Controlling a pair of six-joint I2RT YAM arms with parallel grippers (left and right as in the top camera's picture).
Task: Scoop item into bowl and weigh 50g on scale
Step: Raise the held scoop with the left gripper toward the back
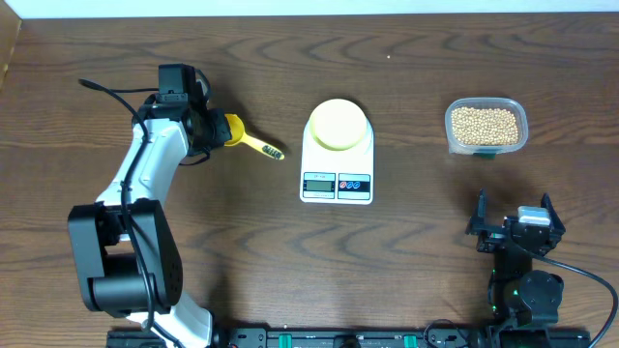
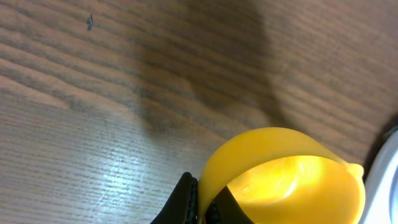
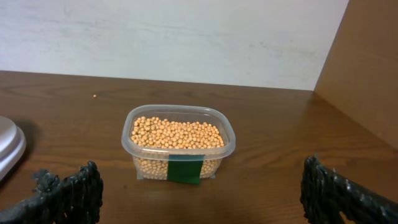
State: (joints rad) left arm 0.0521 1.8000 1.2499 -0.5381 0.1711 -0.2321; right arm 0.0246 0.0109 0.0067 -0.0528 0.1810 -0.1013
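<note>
Clear plastic tub (image 3: 179,109) far right holds small tan beans (image 3: 177,134). Pale yellow round bowl (image 1: 338,124) on white rectangular scale (image 1: 337,164): empty. Left gripper (image 1: 215,130) clamps yellow plastic scoop (image 1: 235,132); right gripper (image 1: 515,208) agape.

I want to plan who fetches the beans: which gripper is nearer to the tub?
Right. The right gripper is open just in front of the tub; the left gripper is beyond the scale, clamped on the scoop.
</note>
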